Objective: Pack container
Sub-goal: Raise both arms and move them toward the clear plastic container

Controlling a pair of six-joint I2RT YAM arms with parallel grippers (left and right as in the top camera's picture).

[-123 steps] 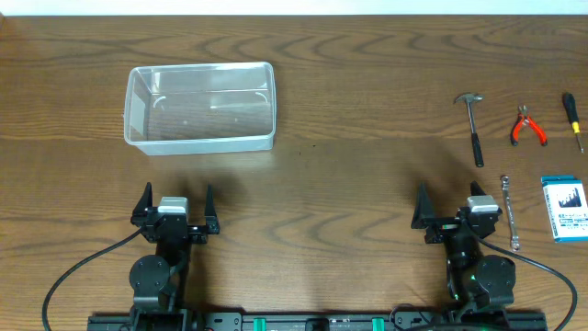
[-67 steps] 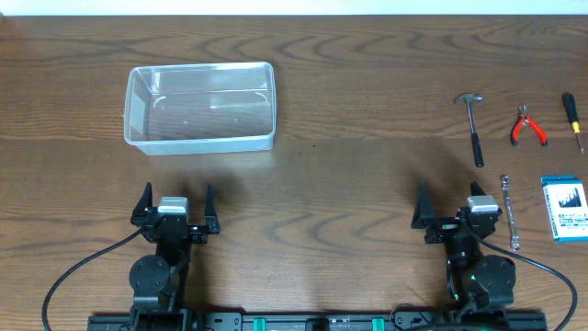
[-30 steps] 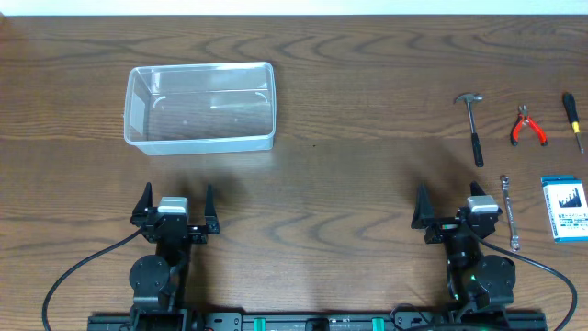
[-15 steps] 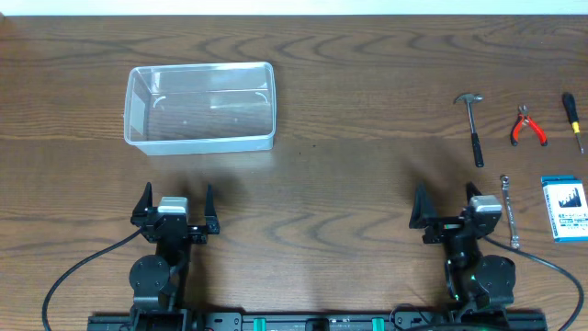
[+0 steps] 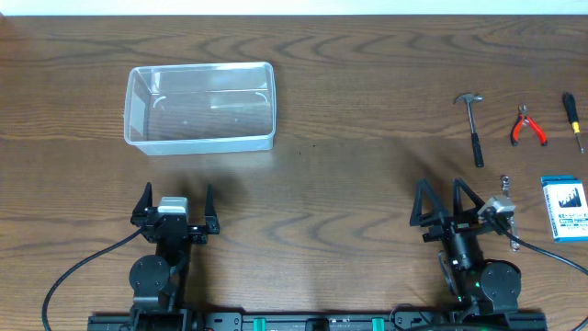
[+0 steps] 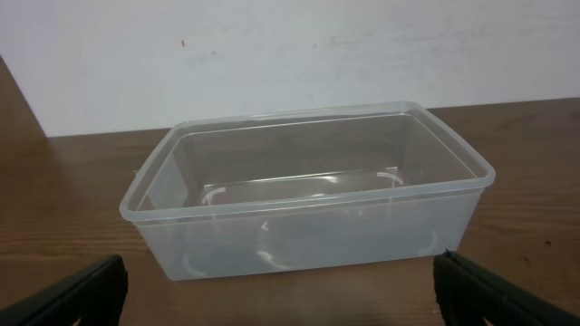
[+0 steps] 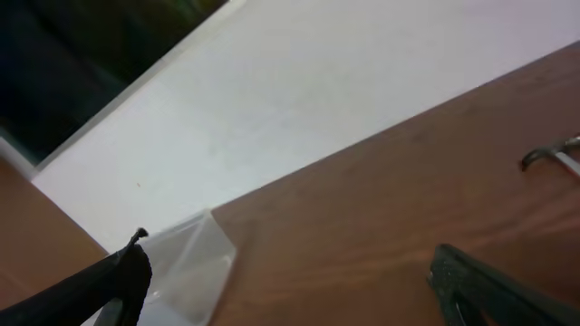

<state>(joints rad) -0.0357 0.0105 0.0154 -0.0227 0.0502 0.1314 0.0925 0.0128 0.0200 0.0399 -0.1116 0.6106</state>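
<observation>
Overhead, there is one container on the far left part of the surface, well apart from everything else: a clear plastic rectangular bin with rounded corners and a thin rim, its walls see-through enough that the wood grain shows through the bottom. From the left wrist view it sits straight ahead with nothing inside, faint curved ridges moulded into its floor. The right wrist view catches only one pale corner of it at the lower left. The surface is dark brown wood with long wavy grain. Two arms stand at the near edge. The left end effector is spread wide and holds nothing, facing the bin. The right end effector is also spread wide and empty, turned at a slant. Out on the far right lie the hand tools, one of each: a hammer with a metal claw head and dark handle, a pair of pliers with red grips, and a screwdriver with a dark and yellow handle. Nearer the edge is one small blue-and-white box, and the tip of one thin metal tool shows just beside the right arm.
</observation>
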